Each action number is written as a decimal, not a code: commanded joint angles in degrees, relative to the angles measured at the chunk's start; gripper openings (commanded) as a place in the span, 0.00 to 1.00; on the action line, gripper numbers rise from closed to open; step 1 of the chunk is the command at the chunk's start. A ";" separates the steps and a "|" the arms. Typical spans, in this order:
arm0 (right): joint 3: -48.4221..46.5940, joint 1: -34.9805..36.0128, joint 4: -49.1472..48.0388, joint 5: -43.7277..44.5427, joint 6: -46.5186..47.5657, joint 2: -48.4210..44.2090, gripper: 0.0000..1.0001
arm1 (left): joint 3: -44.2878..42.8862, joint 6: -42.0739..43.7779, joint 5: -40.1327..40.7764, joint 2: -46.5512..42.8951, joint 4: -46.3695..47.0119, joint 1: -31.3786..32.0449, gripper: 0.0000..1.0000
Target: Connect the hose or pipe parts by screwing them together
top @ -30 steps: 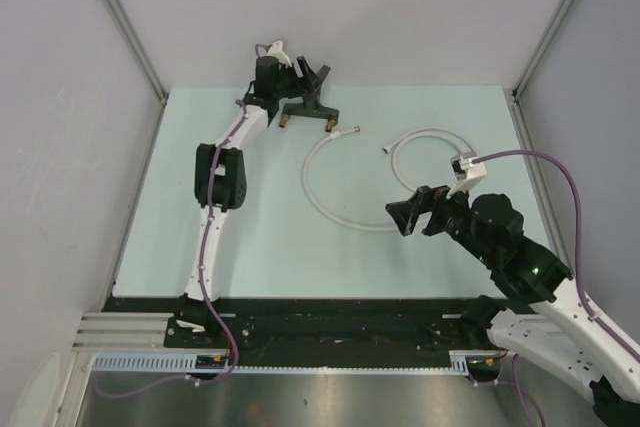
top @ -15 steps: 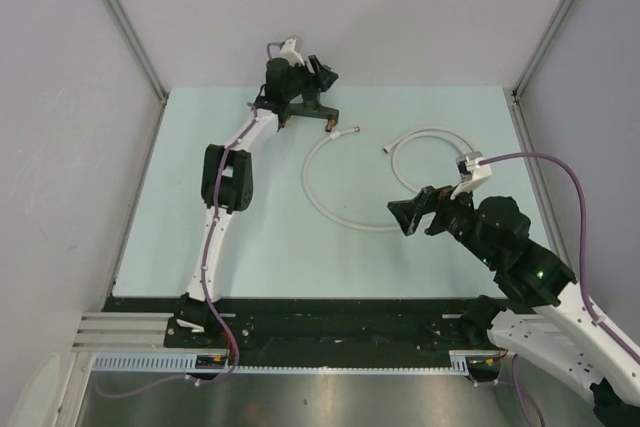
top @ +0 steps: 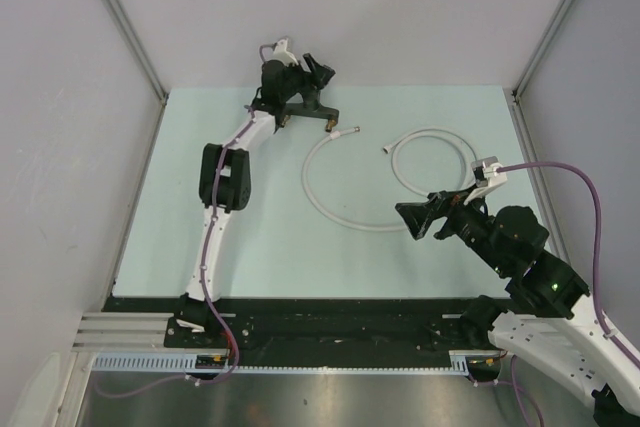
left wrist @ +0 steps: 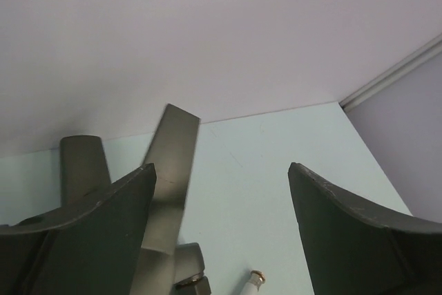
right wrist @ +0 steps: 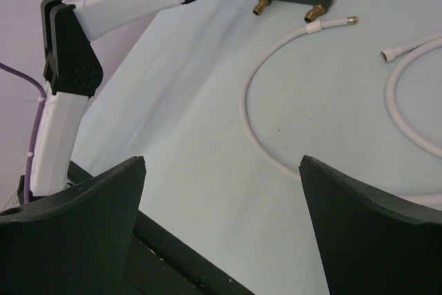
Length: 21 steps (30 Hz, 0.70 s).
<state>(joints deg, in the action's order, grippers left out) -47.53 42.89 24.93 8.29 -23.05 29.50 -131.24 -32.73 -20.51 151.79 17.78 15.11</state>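
The left tool (left wrist: 221, 169) is spread wide at the tap fitting (top: 308, 107), with nothing clamped. The white hose (top: 335, 212) is coiled beside the fitting; the right tool (right wrist: 221, 164) is held released above its near loop.

You have the dark tap (top: 310, 107) just beneath the left gripper (top: 314, 69), brass ends toward the near edge. The white hose (top: 306, 182) lies looped beside it, unconnected.

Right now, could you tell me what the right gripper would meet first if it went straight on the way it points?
I can't tell: depth is unclear straight ahead of the open right gripper, so what it might touch first stays open.
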 commanded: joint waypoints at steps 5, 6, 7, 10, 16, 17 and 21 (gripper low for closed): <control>-1.25 -0.09 -3.57 -1.35 0.37 0.56 1.00 | 1.25 -3.48 5.04 -1.14 -1.35 -2.99 0.83; -1.34 -0.09 -3.66 -1.79 0.37 0.82 1.00 | 0.99 -3.57 4.87 -0.88 -1.35 -2.99 0.84; -1.25 -0.09 -3.66 -1.70 0.46 0.91 1.00 | 0.46 -3.83 4.17 -0.09 -1.35 -2.99 0.83; -1.25 -0.09 -3.75 -1.44 0.46 0.74 1.00 | -0.76 -5.32 1.63 1.75 -1.00 -2.99 0.82; -1.25 -0.09 -3.05 0.23 0.81 0.39 1.00 | -3.23 -4.98 -4.10 4.31 1.20 -2.02 0.78; -1.25 -0.09 -2.78 0.84 0.72 0.39 1.00 | -3.06 -4.28 -4.10 4.40 1.20 -1.93 0.77; -1.25 -0.09 -2.60 1.64 0.64 -0.05 1.00 | -2.18 -5.32 -4.88 4.83 1.29 -1.76 0.69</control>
<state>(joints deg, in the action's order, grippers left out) -47.53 42.89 23.64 8.19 -23.00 30.28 -131.85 -37.32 -22.00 156.38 17.37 12.71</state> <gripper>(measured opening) 0.995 0.730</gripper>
